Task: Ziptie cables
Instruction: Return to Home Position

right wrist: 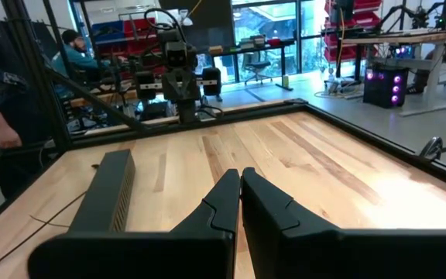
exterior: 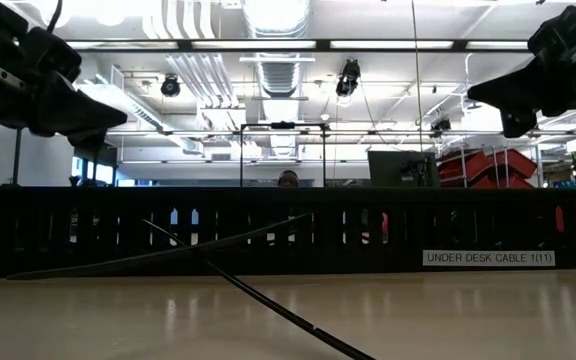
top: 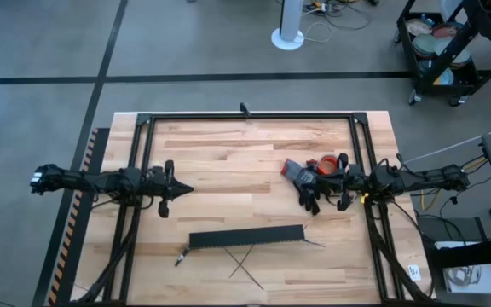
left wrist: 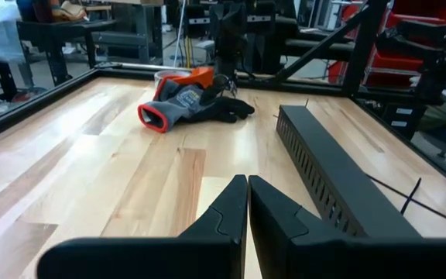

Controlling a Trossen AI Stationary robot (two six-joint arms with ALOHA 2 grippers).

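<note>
Both arms are held raised above the table, one reaching in from the left edge and one from the right edge, each pointed inward. This is judged to be a rest pose, taken so that the work is not covered. The left gripper is seen with its fingers pressed together and nothing between them, over bare wood in from the left edge. The right gripper is likewise closed on nothing, in from the right edge, above a grey and orange work glove that is laid on the wood.

The black duct is laid parallel to the front edge, between the arms and that edge, with its cover on. The cables are judged to be shut inside it; only short ends are seen at the duct's left and right ends. Two zipties are seen crossed on the wood between the duct and the front edge, unlooped, so these two are judged unused.

A white label on the duct's side is read as "UNDER DESK CABLE 1(11)". No other writing can be made out.
</note>
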